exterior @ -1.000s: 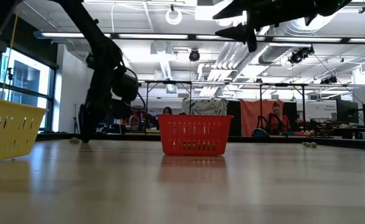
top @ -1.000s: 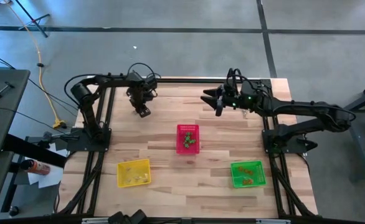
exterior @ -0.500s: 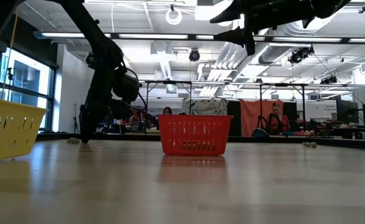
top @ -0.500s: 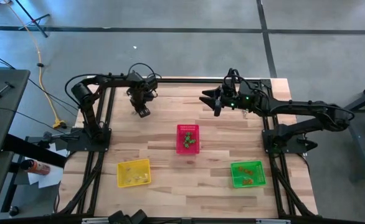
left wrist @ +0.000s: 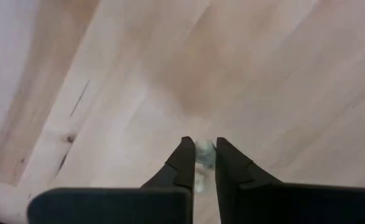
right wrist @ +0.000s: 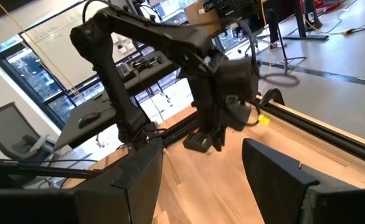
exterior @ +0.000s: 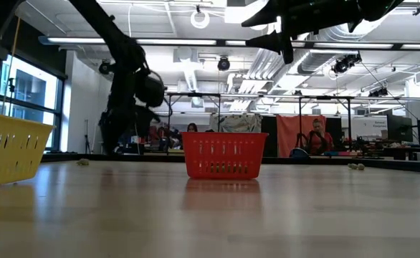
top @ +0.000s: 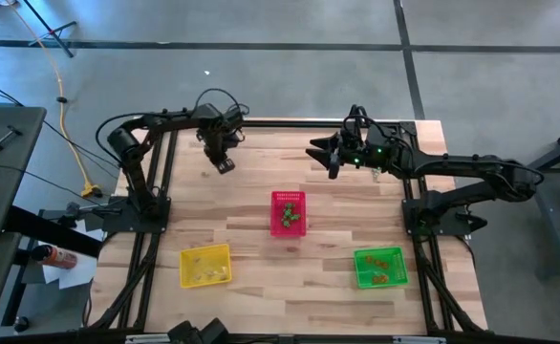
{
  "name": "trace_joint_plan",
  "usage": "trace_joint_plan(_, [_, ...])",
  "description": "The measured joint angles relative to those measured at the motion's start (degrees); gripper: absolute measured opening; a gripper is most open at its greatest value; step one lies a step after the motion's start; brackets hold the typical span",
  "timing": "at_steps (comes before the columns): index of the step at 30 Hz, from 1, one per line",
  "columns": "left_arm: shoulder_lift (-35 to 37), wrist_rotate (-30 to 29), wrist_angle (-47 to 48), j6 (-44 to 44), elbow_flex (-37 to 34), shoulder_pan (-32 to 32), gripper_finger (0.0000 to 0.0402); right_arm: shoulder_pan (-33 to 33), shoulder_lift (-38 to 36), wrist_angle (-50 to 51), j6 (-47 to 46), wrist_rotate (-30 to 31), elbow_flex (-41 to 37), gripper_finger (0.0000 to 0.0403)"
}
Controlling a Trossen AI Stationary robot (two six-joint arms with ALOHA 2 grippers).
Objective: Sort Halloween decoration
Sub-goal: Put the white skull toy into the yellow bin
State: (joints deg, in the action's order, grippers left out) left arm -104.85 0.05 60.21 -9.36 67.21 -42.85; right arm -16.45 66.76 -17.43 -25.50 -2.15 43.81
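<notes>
My left gripper [top: 225, 165] hangs over the far left of the table, pointing down, shut on a tiny pale yellowish trinket [left wrist: 203, 151] of the Halloween decoration. Another small trinket [exterior: 83, 162] lies on the table nearby, and two more [exterior: 355, 166] lie at the far right. The red basket [top: 288, 212], the yellow basket [top: 205, 265] and the green basket [top: 380, 267] each hold several trinkets. My right gripper [top: 323, 153] waits open, high over the table's far side, holding nothing. My left gripper pinches the pale trinket [left wrist: 202, 149] between its two fingertips [left wrist: 184, 157]. The fingers come from above, pointing down. The trinket sits at the free ends of the fingers, above the wooden table top.
The red basket stands mid-table, the yellow one near left, the green one near right. Bare wood lies between them. Black frame rails [top: 165, 162] run along the table's left and right sides. People and equipment show in the room beyond the far edge.
My left gripper has shut on the small trinket at the table top and then risen with it, still pointing down. The trinket has come up off the wood. My right gripper has kept still.
</notes>
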Motion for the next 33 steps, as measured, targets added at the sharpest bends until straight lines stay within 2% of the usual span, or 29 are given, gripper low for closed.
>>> trace_joint_plan(5, [5.11, 5.00, 0.29, 0.87, 4.28, 0.00, 0.0010, 0.00, 0.00, 0.01, 0.00, -1.21, 0.00, 0.0216])
trace_joint_plan(9, [11.37, 13.64, -3.17, 3.92, 6.45, 0.03, 0.0010, 0.00, 0.00, -0.67, 0.02, -1.34, 0.00, 0.0216])
trace_joint_plan(14, [21.00, 27.37, -16.34, 11.75, 6.54, 1.74, 0.0010, 0.00, 0.00, -4.15, 1.76, -1.79, 0.00, 0.0216])
trace_joint_plan(18, [26.91, 30.85, -30.11, 14.97, 6.59, 5.99, 0.0010, 0.00, 0.00, -8.69, 2.96, -3.38, 0.00, 0.0216])
trace_joint_plan(23, [30.00, 30.23, -41.96, 15.27, 6.63, 13.85, 0.0010, 0.00, 0.00, -13.71, 5.47, -7.76, -0.02, 0.0216])
trace_joint_plan(29, [28.71, 18.35, -43.91, 13.88, 6.65, 23.56, 0.0010, 1.00, 0.00, -15.47, 6.59, -8.94, -0.02, 0.0216])
trace_joint_plan(33, [26.81, 14.34, -46.00, 13.74, 6.57, 26.38, 0.0010, 1.86, 0.00, -15.39, 10.54, -8.94, -0.02, 0.0216])
